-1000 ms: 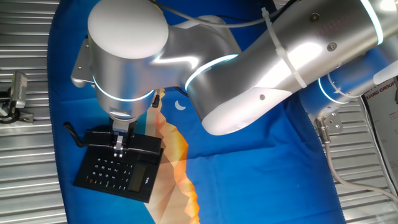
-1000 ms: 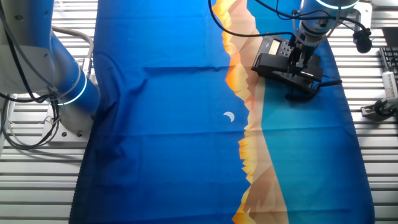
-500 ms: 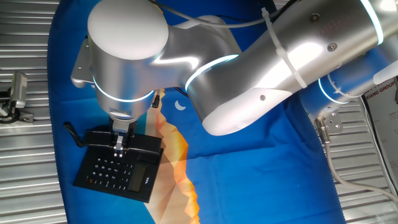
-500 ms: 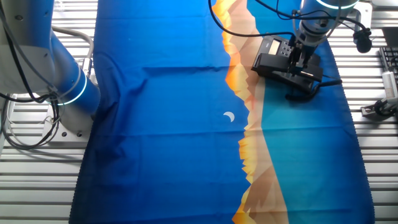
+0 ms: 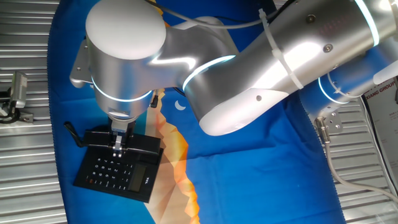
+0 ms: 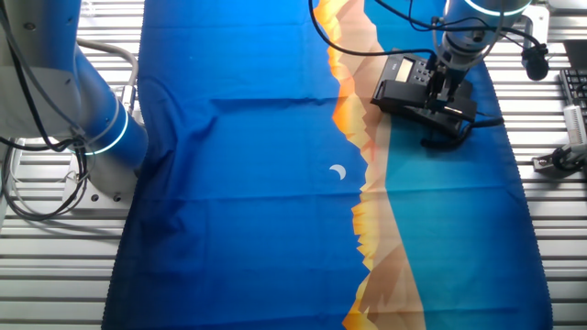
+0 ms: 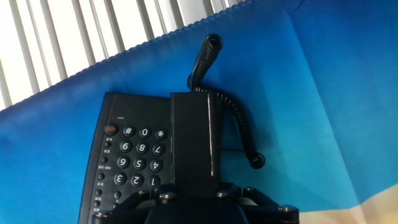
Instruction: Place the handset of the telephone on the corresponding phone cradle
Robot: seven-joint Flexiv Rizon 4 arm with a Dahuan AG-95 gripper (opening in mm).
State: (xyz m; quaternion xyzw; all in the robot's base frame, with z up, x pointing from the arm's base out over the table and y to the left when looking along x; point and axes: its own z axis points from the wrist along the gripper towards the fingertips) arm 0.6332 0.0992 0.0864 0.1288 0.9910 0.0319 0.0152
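Observation:
The black telephone base, with pale-marked keys, lies on the blue cloth. The long black handset lies along the base's right side, over the phone cradle, which it hides. Its coiled cord loops out to the right and back. My gripper has one finger on each side of the handset's middle and looks shut on it. In one fixed view the gripper stands upright over the base, with the handset under it. In the other fixed view the gripper is at the base.
The blue and orange cloth covers a slatted metal table. The robot's pedestal stands at the cloth's left edge. A metal clamp sits off the cloth, and small grey parts lie at the right edge.
The arm's large upper joint has shifted very slightly. The gripper, the handset and the base stay where they were.

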